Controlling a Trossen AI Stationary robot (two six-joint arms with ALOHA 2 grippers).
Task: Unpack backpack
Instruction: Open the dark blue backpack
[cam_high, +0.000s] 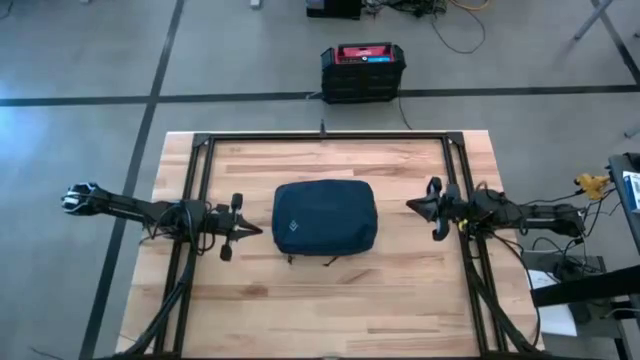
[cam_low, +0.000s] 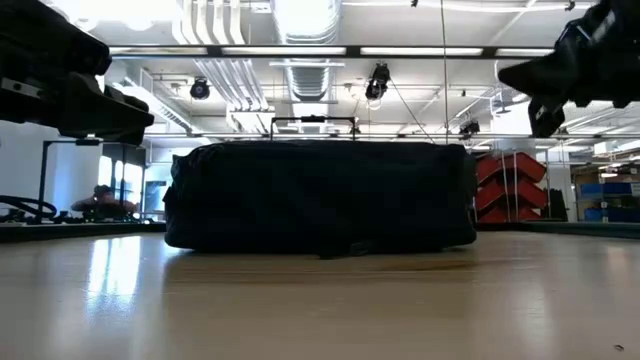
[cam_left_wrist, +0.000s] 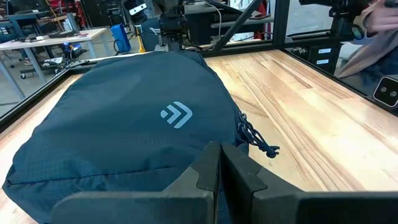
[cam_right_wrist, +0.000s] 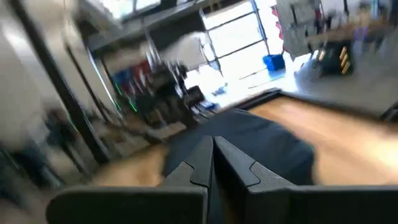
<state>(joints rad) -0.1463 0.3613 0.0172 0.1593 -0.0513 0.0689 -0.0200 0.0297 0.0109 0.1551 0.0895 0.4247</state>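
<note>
Both grippers as I see them: the left gripper (cam_high: 250, 229) hovers just beside the backpack (cam_high: 325, 217), fingers (cam_left_wrist: 211, 165) pressed together and holding nothing. The right gripper (cam_high: 412, 205) hangs near the bag's opposite side, likewise closed and empty, though its wrist view is blurred. The backpack lies flat at the centre of the wooden table (cam_high: 400, 290), apparently zipped, contents hidden.

No legible text or numbers observed; the only marking is a pale double-chevron logo (cam_left_wrist: 176, 114) on the backpack (cam_left_wrist: 118, 124) front.
</note>
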